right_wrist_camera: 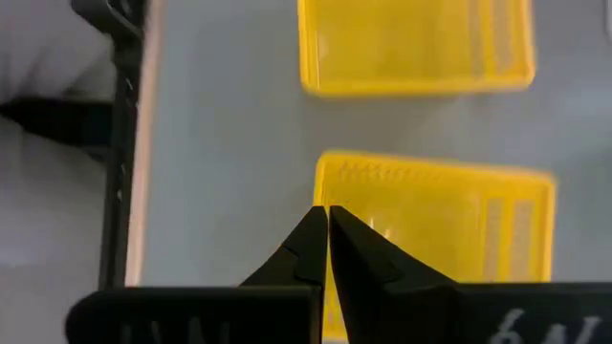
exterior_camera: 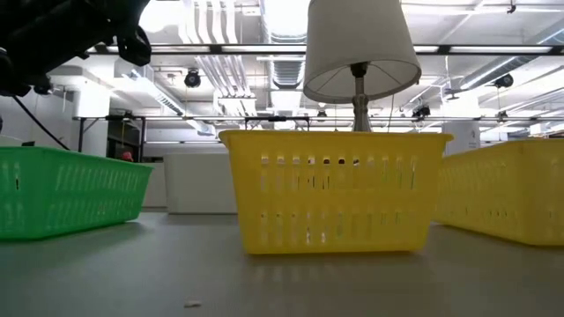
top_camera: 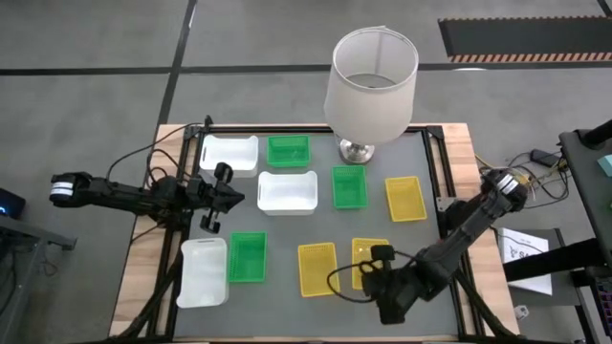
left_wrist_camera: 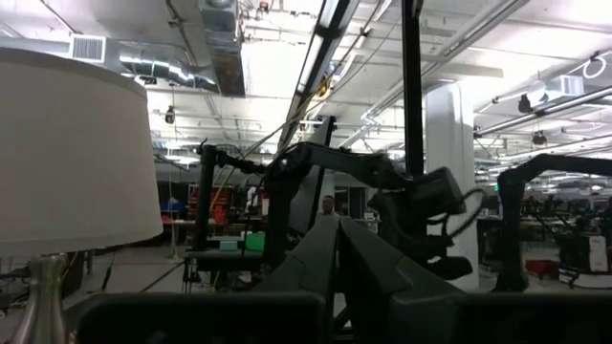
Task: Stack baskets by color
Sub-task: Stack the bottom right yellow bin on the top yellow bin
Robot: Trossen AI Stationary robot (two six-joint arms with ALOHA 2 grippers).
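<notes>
Nine baskets lie spread over the grey mat. The white ones (top_camera: 229, 155) (top_camera: 287, 192) (top_camera: 204, 272) and the green ones (top_camera: 289, 150) (top_camera: 349, 186) (top_camera: 248, 256) each lie singly. Two yellow baskets (top_camera: 317, 268) (top_camera: 366, 253) sit near the front edge and one more (top_camera: 405, 198) lies at the right. My right gripper (top_camera: 371, 280) (right_wrist_camera: 326, 215) is shut and empty, hovering low by the front yellow basket (right_wrist_camera: 440, 229), with another yellow one (right_wrist_camera: 416, 43) beyond. My left gripper (top_camera: 237, 199) (left_wrist_camera: 337, 250) is shut and empty, raised left of the middle white basket.
A lamp with a white shade (top_camera: 371, 86) (exterior_camera: 359, 44) (left_wrist_camera: 67, 153) stands at the back of the mat. Black rails (top_camera: 435, 182) border the mat. The low view shows a yellow basket (exterior_camera: 333, 189) up close, with a green one (exterior_camera: 66, 189) to its left.
</notes>
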